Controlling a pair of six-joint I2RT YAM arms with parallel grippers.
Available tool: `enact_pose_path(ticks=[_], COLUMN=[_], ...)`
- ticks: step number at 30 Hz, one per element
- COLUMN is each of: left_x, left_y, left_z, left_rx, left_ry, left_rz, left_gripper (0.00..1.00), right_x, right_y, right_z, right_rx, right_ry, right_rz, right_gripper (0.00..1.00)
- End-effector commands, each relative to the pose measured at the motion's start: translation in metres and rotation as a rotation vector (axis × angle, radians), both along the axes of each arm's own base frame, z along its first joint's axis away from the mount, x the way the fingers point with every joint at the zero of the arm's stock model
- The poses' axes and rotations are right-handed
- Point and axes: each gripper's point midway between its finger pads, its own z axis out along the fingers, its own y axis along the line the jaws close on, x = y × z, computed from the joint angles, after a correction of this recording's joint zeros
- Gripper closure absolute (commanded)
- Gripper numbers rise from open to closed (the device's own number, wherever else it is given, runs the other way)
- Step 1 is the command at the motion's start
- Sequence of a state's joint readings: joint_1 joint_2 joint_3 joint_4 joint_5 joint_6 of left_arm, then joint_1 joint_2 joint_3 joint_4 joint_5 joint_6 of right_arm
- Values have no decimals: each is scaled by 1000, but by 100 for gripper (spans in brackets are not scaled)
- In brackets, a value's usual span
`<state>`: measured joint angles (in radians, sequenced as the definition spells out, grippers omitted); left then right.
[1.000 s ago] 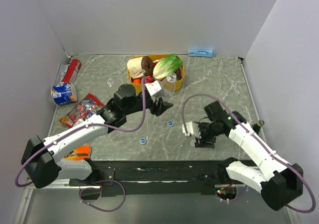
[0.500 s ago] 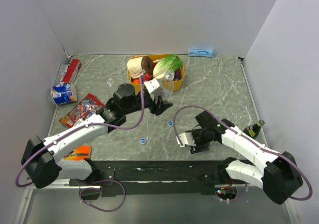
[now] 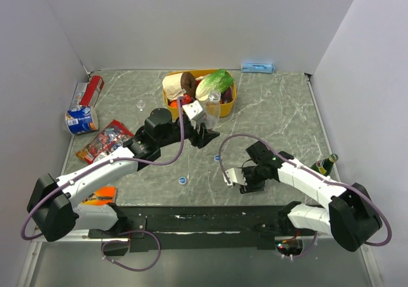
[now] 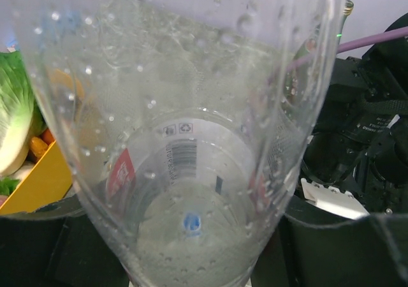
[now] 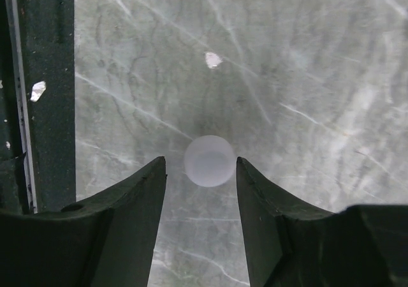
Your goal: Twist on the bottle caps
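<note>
Whitish cap [image 5: 209,161] lies flat on the table [image 5: 306,76], near-centre. My right pincer [image 5: 201,164] has swung in left and now straddles it. Jaws narrowed, small gaps either side, no grip yet. Left pincer [image 3: 205,134] unchanged, clamped on the clear bottle [image 4: 185,140] beside the yellow tub [image 3: 231,102]. Pickup looks next.

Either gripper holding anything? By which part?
The left gripper grips the clear bottle by its body. The right gripper holds nothing: its open jaws straddle the whitish cap.
</note>
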<state>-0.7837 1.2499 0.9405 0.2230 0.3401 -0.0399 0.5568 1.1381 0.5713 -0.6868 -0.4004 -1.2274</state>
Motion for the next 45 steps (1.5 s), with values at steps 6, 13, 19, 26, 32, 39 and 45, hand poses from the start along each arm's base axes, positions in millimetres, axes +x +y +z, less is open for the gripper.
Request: enact_pose_path(ticks=[6,13,19,26,32,39,45], left_x=[7,9,10,12,11,12,14], left_y=[2,3,3,3,4,5,3], left_z=[14,12,10,11,10,9,7], left_rx=[-50,-47,-42,-41,-40,-34,-14], left_ry=[-33,-34,-32,-43,-40,-40,-38], left_rz=[25,29,34,33,36,39,34], left_gripper=[93,92,92,92,92,92,92], right_x=[0,1,5,7,12,17,20], right_y=[1,0,3,3,5,16,40], right_z=[-10,-13,-3,2,8,27,73], right_rx=[-17,-30,-19,-15,-4,66,271], right_ry=[24,27,19,17,10,41,340], right_rz=[11,21,4,-9,-28,-90,-341], right_gripper=[47,49,49,60,63,67,67])
